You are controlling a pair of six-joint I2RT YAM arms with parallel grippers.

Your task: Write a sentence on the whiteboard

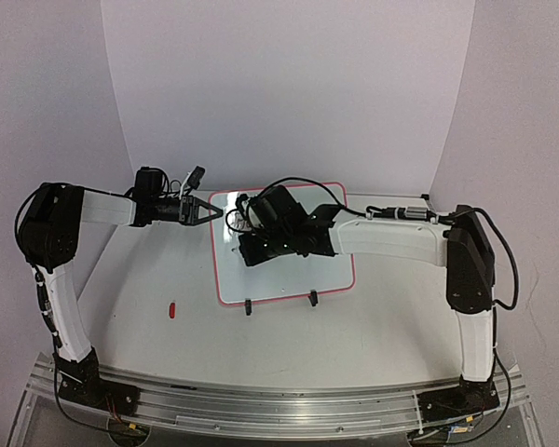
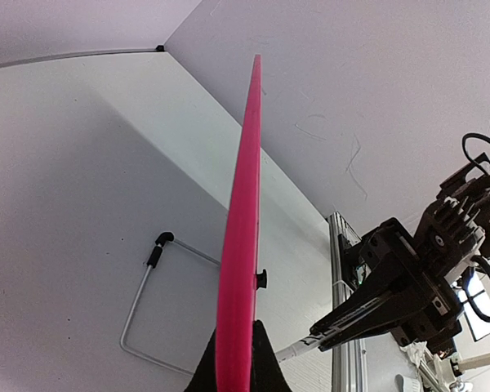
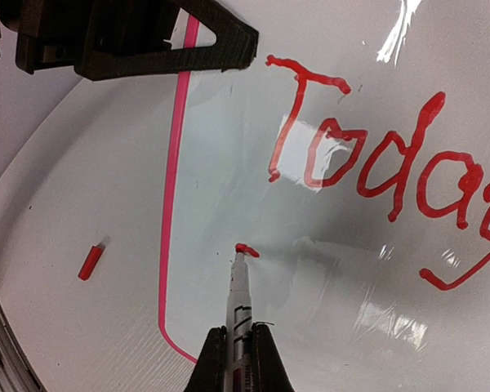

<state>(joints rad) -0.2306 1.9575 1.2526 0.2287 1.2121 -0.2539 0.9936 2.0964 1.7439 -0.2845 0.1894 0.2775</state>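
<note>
The right hand (image 3: 237, 347) clamps a marker (image 3: 238, 290), its tip touching the whiteboard (image 3: 327, 314) just below the sentence (image 3: 376, 163). Bare board lies rightward. The left hand (image 2: 233, 363) pinches the whiteboard's edge.

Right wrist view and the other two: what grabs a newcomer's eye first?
Red lettering "Today" sprawls across the glossy whiteboard, filling the right wrist view. Below it the right tool holds a marker, tip on a small red dab near the board's left edge. In the top view the left tool pinches that edge near the far corner, and a small red piece lies on the table left of the board.
</note>
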